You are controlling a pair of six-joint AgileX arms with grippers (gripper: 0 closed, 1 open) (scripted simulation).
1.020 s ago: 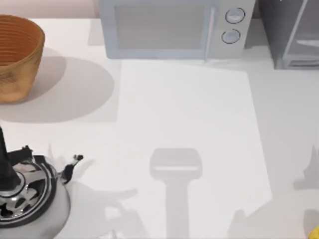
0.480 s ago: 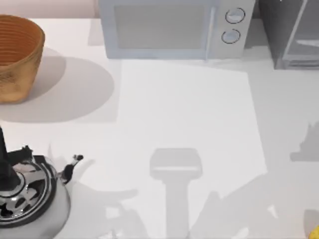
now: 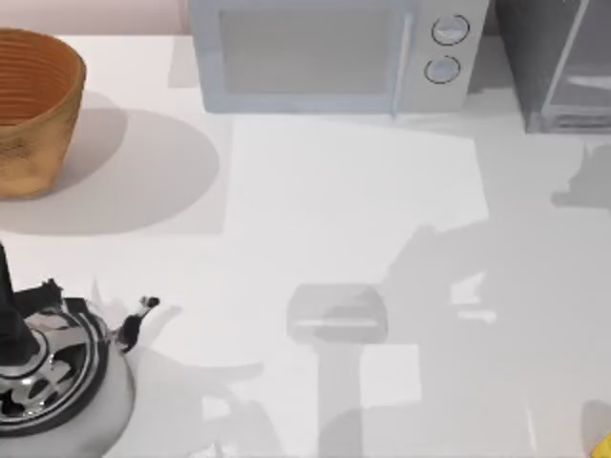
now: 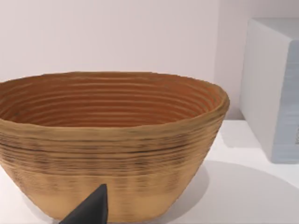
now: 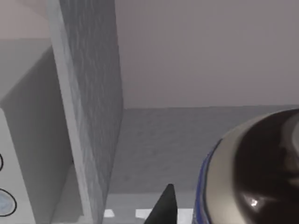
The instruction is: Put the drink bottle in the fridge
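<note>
Right wrist view: right claw (image 5: 184, 210) clamped on drink bottle (image 5: 252, 172), fridge (image 5: 88, 93) close ahead. Arm shadow on worktop (image 3: 315, 210) shifted fridge-ward since a second ago: carry underway. Left claw (image 4: 88, 212) parked facing basket (image 4: 107, 140), grip cannot tell.

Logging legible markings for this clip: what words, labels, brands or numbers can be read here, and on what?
None can be read.
Microwave: its two round knobs carry no legible marks.
Drink bottle: the blue label edge shows no text.
Basket, kettle and fridge: no writing visible.
</note>
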